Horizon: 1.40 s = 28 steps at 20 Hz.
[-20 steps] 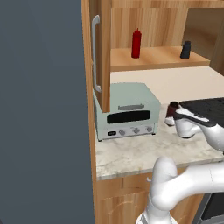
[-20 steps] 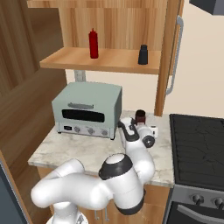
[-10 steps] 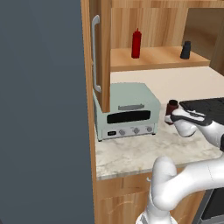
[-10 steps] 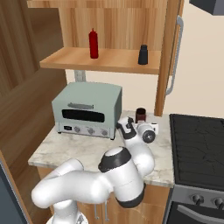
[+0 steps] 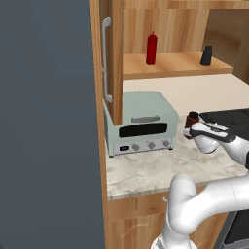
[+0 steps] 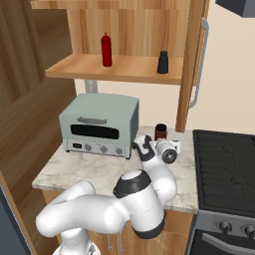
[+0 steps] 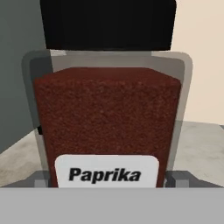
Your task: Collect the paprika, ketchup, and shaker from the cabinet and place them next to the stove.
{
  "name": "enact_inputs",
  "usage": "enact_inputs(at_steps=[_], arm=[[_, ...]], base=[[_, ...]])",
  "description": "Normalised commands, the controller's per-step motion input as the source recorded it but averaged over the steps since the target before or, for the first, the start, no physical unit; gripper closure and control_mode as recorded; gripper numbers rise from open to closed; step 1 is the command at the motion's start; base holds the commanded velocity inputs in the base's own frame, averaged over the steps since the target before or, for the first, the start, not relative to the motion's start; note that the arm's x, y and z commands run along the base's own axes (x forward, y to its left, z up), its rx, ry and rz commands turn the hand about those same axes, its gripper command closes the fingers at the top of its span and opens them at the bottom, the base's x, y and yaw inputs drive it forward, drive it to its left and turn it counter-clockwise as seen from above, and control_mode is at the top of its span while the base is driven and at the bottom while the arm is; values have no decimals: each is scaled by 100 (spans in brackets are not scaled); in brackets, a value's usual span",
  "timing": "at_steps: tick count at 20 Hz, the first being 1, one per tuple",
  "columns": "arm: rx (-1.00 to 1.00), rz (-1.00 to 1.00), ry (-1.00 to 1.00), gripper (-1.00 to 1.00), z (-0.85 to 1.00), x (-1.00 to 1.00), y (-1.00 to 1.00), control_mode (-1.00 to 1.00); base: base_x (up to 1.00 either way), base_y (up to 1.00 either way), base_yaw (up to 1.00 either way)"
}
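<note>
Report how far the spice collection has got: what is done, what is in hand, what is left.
Done: the dark reddish-brown labelled paprika jar is out of the light wooden cabinet and down on the pale marbled counter beside the black stove.

In hand: the gripper is right at the jar; whether it grips cannot be told.

Left: the slim red ketchup bottle and the small dark shaker stand on the shelf.

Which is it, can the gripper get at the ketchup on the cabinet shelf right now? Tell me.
Probably not yet. The gripper is low at the counter, right up against the paprika. The ketchup stands on the open cabinet shelf with nothing before it, so the way looks free once the arm lifts away.
</note>
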Motion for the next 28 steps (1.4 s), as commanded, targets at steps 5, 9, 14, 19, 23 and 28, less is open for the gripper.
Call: enact_inputs(at_steps=[5, 9, 14, 19, 23, 28], arm=[[0, -1, 0, -100, 10, -4, -1, -100], [0, -3, -1, -100, 25, -23, -8, -100], [0, -5, -3, -100, 25, -36, -2, -100], [0, -5, -7, -100, 47, -75, 0, -100], [0, -7, -4, -100, 76, -84, 0, -100], [0, -8, -1, -100, 81, -55, 0, -100]], base=[[0, 0, 0], [0, 0, 0], [0, 0, 0], [0, 0, 0], [0, 0, 0], [0, 0, 0]])
